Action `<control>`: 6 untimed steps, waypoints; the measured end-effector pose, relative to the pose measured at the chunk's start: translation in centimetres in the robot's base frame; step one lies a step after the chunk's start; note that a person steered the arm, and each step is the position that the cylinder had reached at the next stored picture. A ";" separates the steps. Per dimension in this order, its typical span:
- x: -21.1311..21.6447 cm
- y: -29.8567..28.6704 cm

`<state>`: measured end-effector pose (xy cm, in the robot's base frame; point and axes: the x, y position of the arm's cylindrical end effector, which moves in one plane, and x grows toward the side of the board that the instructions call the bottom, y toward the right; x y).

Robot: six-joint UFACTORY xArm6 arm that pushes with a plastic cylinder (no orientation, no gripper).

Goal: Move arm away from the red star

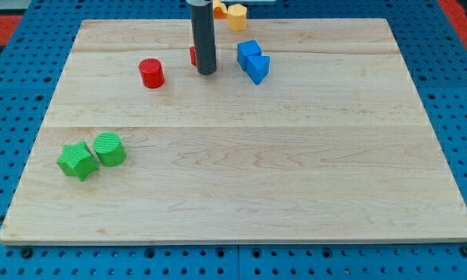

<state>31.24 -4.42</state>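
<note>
Eight blocks counted on wooden board (241,179), over blue pegboard (15,78).

Dark rod down from view's top, my tip (207,73) planted on board in upper middle. No gripper on this rig, so nothing to spread or press together; tip bare, carrying nothing.

Blue blocks (252,61), two touching, shapes unclear: just beside tip, toward view's right.

Green star (77,160) and green cylinder (109,148), touching each other: well apart from tip, toward view's lower left.

Red cylinder (151,73): near tip, toward view's left, clear gap between.

Yellow block (236,15) and orange block (219,9): beyond tip toward view's top, at board's far edge, partly cut off.

Red star (193,55): only a red sliver showing at rod's left edge, rest hidden behind rod. Taken as the star by elimination; shape not readable. Touching or nearly touching, cannot tell which.

Progress, as judged: not yet begun or barely begun. Tip right against the red star. Retreat entirely left to do; open board toward view's bottom looks like the free way out.
</note>
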 end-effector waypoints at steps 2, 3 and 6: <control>-5.1 -1.2; -6.7 -3.2; -1.5 -1.9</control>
